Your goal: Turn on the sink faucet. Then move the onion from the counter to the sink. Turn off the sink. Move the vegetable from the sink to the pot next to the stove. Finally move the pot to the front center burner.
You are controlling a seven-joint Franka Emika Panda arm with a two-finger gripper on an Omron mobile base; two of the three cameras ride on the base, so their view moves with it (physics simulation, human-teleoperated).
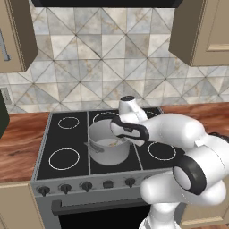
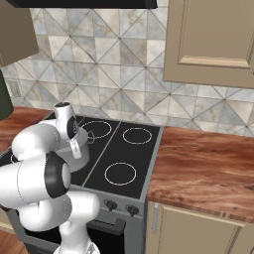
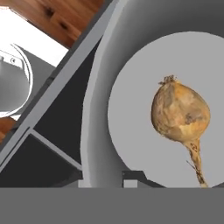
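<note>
A grey pot [image 1: 106,151] stands on the black stove top [image 1: 67,138], in the middle column toward the front. A brown-yellow onion [image 3: 180,111] lies on the pot's floor, root end toward the hand. My gripper [image 3: 101,179] hangs over the pot's near right rim, its fingers astride the pot wall [image 3: 98,87], one inside and one outside, shut on it. In the left base view my white hand [image 1: 129,129] covers that rim. From the right base, my arm hides most of the pot [image 2: 83,158].
Ring burners lie front left [image 1: 64,159], back left [image 1: 68,122] and front right [image 1: 162,151] of the pot. Knobs [image 1: 87,185] line the stove front. Wooden counter runs to the left [image 1: 18,138] and right [image 2: 208,168], under wall cabinets [image 2: 213,44].
</note>
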